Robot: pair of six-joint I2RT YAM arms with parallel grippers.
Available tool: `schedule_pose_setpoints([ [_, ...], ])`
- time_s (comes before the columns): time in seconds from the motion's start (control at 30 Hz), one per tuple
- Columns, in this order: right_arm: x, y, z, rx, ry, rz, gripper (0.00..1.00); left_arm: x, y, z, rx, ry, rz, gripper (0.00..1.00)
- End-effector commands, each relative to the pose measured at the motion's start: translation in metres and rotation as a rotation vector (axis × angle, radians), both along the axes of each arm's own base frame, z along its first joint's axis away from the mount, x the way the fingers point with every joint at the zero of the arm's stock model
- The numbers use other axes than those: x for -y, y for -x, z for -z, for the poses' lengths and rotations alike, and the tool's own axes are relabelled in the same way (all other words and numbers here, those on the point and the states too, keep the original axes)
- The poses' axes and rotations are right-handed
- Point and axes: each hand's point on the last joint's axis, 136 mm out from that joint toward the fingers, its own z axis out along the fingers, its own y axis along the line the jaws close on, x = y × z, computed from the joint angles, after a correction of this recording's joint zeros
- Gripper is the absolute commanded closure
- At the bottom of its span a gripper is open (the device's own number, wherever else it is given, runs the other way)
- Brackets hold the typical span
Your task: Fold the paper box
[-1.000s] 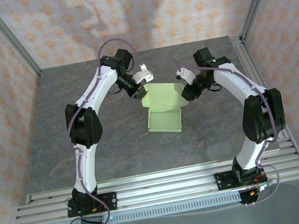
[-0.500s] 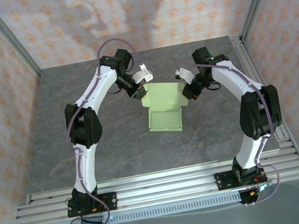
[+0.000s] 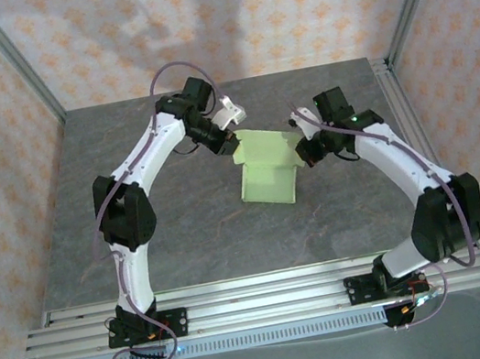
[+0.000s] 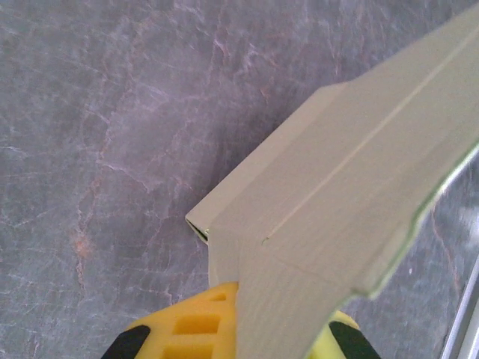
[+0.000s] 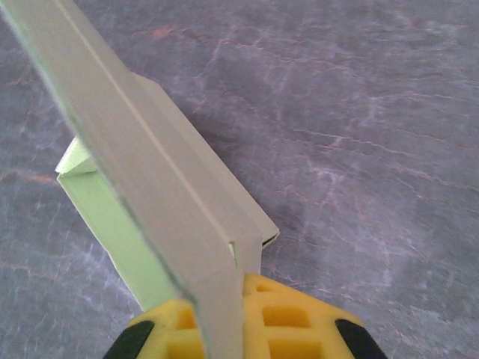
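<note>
Two pinches, left gripper [image 3: 235, 146] and right gripper [image 3: 301, 147], hold the paper box [image 3: 268, 180], long axis running near-far.

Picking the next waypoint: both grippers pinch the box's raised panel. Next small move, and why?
Probably tip both wrists together toward the near edge, folding that panel along its crease. The left gripper and right gripper are shut on opposite edges of the paper box; moving one alone might twist it.

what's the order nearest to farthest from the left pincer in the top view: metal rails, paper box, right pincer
1. paper box, gripped in the left pincer.
2. right pincer, on the box's opposite side.
3. metal rails, along the near edge.
</note>
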Motion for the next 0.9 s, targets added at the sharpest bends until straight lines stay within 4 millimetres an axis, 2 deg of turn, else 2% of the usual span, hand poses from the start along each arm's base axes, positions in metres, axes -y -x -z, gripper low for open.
schedule_pose_setpoints([
  [0.0, 0.018, -0.024, -0.022, 0.116, -0.007, 0.209, 1.0, -0.018, -0.019, 0.0, -0.016, -0.066, -0.209, 1.0],
  [0.2, 0.022, -0.034, -0.022, 0.13, -0.044, 0.388, 1.0, -0.01, -0.027, 0.0, -0.035, -0.065, -0.336, 1.0],
  [0.33, 0.026, -0.041, -0.015, 0.162, -0.08, 0.507, 1.0, 0.001, -0.026, 0.003, -0.036, -0.073, -0.375, 1.0],
  [0.7, 0.036, -0.043, -0.008, 0.231, -0.152, 0.699, 1.0, 0.016, -0.033, 0.012, -0.055, -0.031, -0.56, 1.0],
  [0.87, 0.033, -0.042, -0.007, 0.253, -0.183, 0.747, 1.0, 0.022, -0.032, 0.015, -0.062, -0.015, -0.567, 1.0],
])
